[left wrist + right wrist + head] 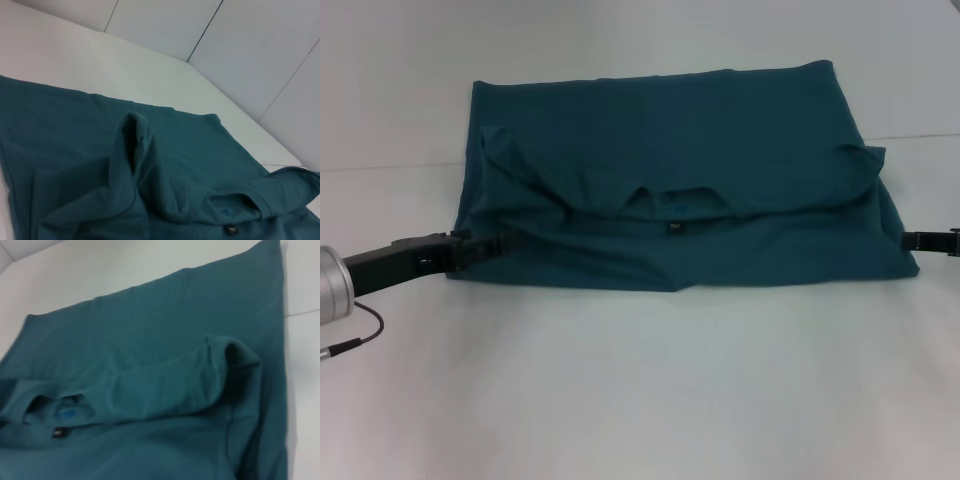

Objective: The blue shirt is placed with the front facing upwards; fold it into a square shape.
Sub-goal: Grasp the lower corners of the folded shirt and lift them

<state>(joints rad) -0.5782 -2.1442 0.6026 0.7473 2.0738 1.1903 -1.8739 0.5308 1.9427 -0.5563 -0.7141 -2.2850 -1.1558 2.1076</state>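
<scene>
Here, blue shirt (680,180) folded, small dark collar label (673,227), unreadable

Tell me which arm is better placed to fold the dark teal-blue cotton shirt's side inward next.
Probably the left gripper: it reaches the dark teal-blue cotton shirt at its near left corner, while the right gripper barely shows at the right edge.

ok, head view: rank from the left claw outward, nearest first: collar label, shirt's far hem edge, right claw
1. Collar label: small dark tag at the middle of the blue shirt, nearest to the left claw.
2. Far hem edge: the shirt's back edge.
3. Right claw: at the opposite side edge.
</scene>
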